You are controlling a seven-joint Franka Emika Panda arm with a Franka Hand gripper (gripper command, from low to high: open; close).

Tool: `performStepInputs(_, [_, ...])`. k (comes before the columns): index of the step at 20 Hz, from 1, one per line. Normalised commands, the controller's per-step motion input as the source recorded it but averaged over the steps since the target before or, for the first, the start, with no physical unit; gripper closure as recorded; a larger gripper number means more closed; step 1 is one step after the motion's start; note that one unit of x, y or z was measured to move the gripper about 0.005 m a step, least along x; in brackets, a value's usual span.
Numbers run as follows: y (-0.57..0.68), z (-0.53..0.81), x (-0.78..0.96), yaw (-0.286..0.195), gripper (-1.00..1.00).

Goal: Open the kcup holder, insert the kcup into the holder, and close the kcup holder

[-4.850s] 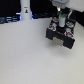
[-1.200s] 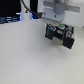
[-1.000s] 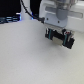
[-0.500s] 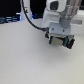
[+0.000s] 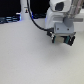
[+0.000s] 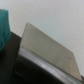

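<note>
The gripper hangs toward the exterior view's right over the pale bench [image 5: 30,57], a dark boxy form mostly covered by the white arm [image 5: 61,17] bending over it; only its blurred black front and a hint of green at its edge show beneath the arm's housing. The bench surface is smooth, matte and off-white, spreading bare across the near ground. In the wrist view the nearest thing is a flat, dull grey-beige panel [image 6: 50,47] with straight edges and a sharp corner, tilted across the picture, with a glossy black band [image 6: 35,67] running below it that catches a thin streak of light. A soft teal-green shape [image 6: 5,22] fills one corner, the pad of a gripper finger. The gripper is partly hidden by the arm's body in the exterior view, and only one finger's pad shows in the wrist view, so how far it is open cannot be told. Behind the arm, a black cable [image 5: 34,17] curves down in front of dark equipment along the back.
</note>
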Motion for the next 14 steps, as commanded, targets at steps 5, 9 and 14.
performStepInputs(5, [0.57,0.03,-0.52,0.085,-1.0])
performStepInputs(9, [0.43,0.01,-0.68,0.099,-1.0])
performStepInputs(14, [0.42,0.01,-0.7,0.085,-1.0])
